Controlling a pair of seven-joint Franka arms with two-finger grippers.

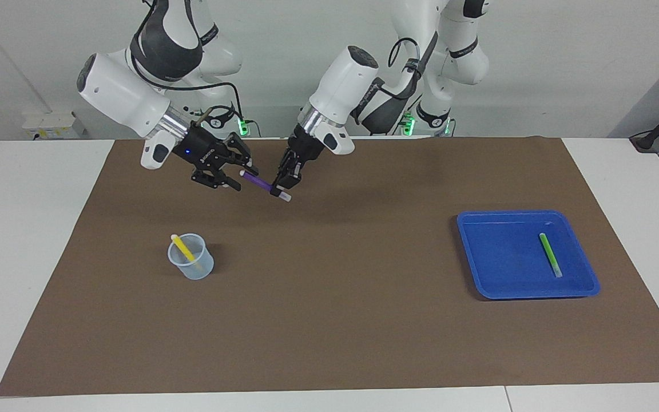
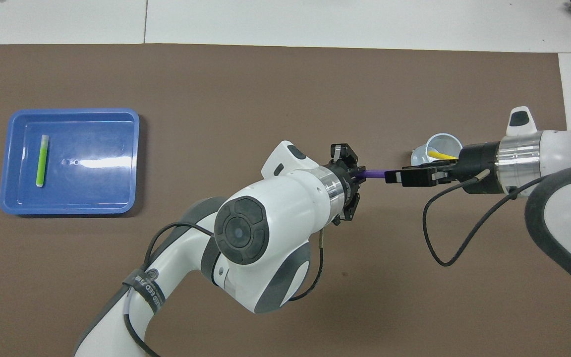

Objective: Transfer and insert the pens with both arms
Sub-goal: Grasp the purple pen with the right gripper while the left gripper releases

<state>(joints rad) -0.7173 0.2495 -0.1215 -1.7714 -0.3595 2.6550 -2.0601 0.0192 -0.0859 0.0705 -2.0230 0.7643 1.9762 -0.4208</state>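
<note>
A brown mat (image 1: 329, 320) covers most of the white counter (image 1: 26, 257). Above its middle, toward the robots' edge, both white arms meet in the air at the purple pen (image 1: 258, 182). The left tool (image 1: 284, 186) pinches the pen near its pale cap end; the right tool (image 1: 232, 171) has its fingers on either side of the other end, but whether they press on it I cannot tell. The pen hangs tilted, cap end lowest, slim and glossy.

Toward the left arm's end sits a shallow blue plastic tray (image 1: 478, 269) with rounded corners; the green pen (image 1: 550, 254) lies flat in it. Toward the right arm's end stands a clear plastic cup (image 1: 198, 269) with the yellow pen (image 1: 182, 248) leaning inside.

From overhead the right tool partly covers the cup; the facing view shows it well above the mat.
</note>
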